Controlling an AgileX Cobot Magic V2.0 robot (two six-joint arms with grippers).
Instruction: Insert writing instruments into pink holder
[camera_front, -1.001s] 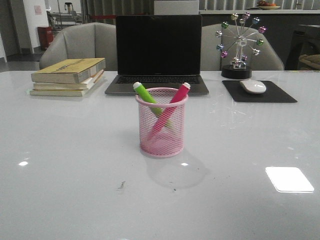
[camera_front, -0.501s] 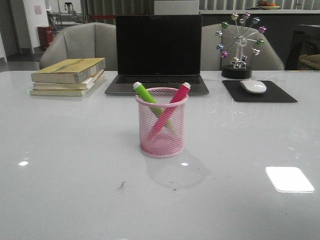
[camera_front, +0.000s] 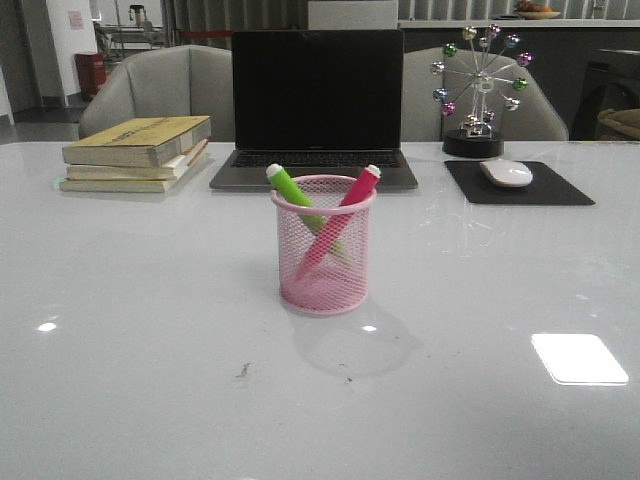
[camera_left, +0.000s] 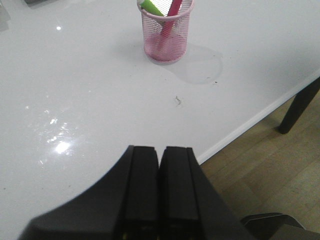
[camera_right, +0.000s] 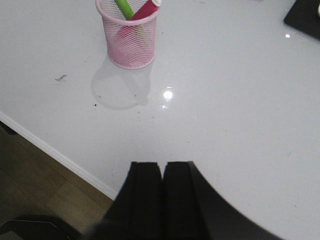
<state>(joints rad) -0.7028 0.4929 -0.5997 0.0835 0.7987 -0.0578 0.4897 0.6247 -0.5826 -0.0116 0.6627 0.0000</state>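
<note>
We see the 2 markers, the green marker (camera_front: 296, 196) and the pink marker (camera_front: 345, 207), already crossed inside the pink holder (camera_front: 323, 270) at the frame centre on the bench (camera_front: 150, 330). Nothing seems left. The left tool (camera_left: 159, 165) and right tool (camera_right: 162, 177) are pressed together, empty.

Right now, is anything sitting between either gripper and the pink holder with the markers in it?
Nothing visible does. Both wrist views show only bare white table between the left gripper, the right gripper and the pink holder. The green marker and pink marker already stand inside it, and both grippers are shut and empty.
</note>
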